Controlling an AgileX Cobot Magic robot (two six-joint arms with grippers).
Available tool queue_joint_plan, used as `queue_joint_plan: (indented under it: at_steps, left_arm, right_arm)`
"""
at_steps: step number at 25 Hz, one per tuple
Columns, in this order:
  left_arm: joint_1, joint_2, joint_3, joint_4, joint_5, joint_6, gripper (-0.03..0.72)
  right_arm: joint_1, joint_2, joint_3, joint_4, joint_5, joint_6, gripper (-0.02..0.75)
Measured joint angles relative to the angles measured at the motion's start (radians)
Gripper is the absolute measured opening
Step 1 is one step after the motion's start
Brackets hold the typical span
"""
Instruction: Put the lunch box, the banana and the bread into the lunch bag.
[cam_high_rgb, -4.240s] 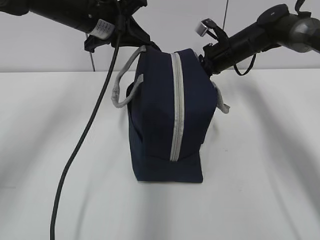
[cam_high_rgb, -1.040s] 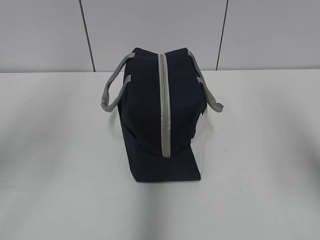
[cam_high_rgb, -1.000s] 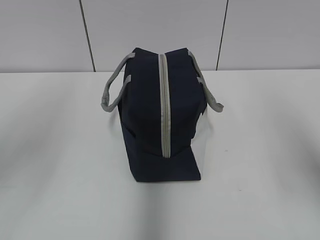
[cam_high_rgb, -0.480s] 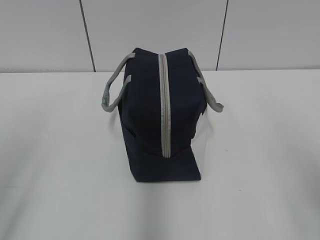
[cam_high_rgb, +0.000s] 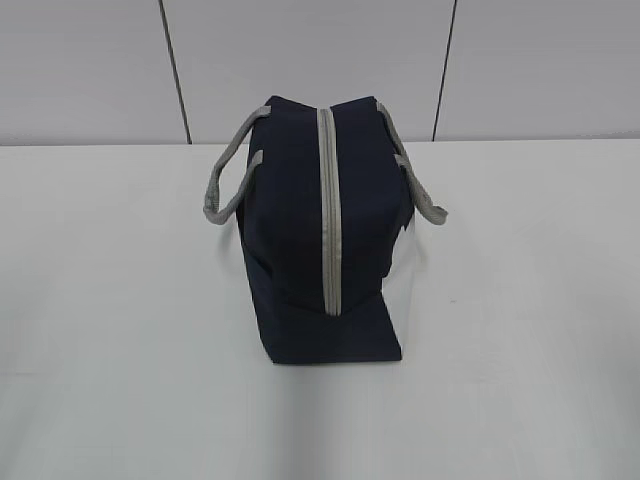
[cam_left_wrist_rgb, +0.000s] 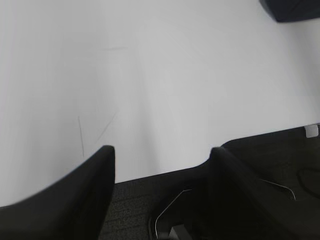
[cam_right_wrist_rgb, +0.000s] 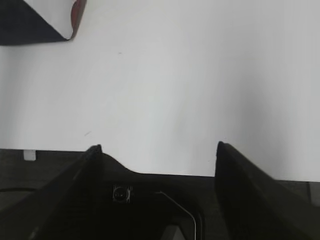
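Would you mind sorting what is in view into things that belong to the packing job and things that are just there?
Belongs to the job:
- lunch bag, standing zipped shut
- left gripper, open, empty
- right gripper, open, empty

Just there:
- white table
- panelled wall

Lunch box, banana and bread: not visible.

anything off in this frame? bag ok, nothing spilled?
Nothing stands out. The lunch bag stands upright on the table, grey zipper closed, handles drooping to either side. No spill or damage visible.
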Motion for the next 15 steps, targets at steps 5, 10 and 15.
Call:
queue_joint_plan:
  at_steps: [5,10,15]
  left_arm:
    - [0.0,-0.098,0.021,0.01,-0.015,0.0,0.415]
    - [0.0,-0.139,0.037,0.076,-0.039,0.0,0.414]
    - [0.0,-0.14,0.041,0.086,-0.046,0.0,0.41]
  right_arm:
    - [0.0,-0.078,0.0,-0.078,0.008,0.054,0.529]
    - [0.0,-0.091,0.0,-0.144,0.02,0.062,0.529]
    - [0.0,-0.093,0.003,-0.212,0.008,0.062,0.529]
